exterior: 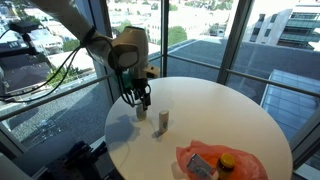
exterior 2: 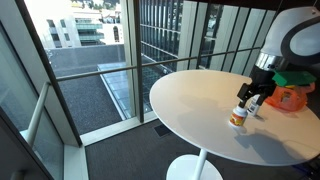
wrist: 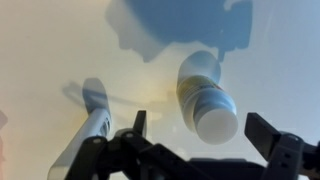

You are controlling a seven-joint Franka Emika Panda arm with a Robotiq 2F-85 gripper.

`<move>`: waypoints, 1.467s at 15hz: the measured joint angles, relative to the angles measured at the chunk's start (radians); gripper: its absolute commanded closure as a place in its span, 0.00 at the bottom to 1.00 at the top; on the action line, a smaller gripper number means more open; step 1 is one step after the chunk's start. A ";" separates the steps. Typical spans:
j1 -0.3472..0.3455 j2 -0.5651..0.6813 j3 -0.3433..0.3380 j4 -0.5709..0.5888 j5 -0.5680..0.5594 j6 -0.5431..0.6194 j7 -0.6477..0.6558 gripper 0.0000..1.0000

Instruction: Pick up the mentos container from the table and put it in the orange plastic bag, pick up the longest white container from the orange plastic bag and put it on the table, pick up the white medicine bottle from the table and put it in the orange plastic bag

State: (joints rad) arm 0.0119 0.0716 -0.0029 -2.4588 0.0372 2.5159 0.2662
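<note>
Your gripper [wrist: 200,122] hangs wide open over the white table [wrist: 40,50]. A white bottle [wrist: 205,95] stands between the jaws, its cap facing the camera. A slimmer pale container [wrist: 88,135] stands outside them, nearer the picture's left edge.

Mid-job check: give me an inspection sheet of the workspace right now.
Surface: round white table, sunlit.
Job's things: white medicine bottle upright under the pincer; slim white container beside it, apart; orange plastic bag near the table edge.
Clutter: dark bottle with a yellow cap in the bag.
Grippers: pincer open, straddling the bottle, no contact.
Cables: black bundle hanging off the arm.
Surroundings: glass walls, buildings outside.
</note>
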 measured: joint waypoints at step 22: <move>0.016 0.049 -0.048 0.136 -0.102 0.035 0.106 0.81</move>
State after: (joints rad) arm 0.0283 0.1202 -0.0509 -2.3224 -0.0644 2.5508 0.3721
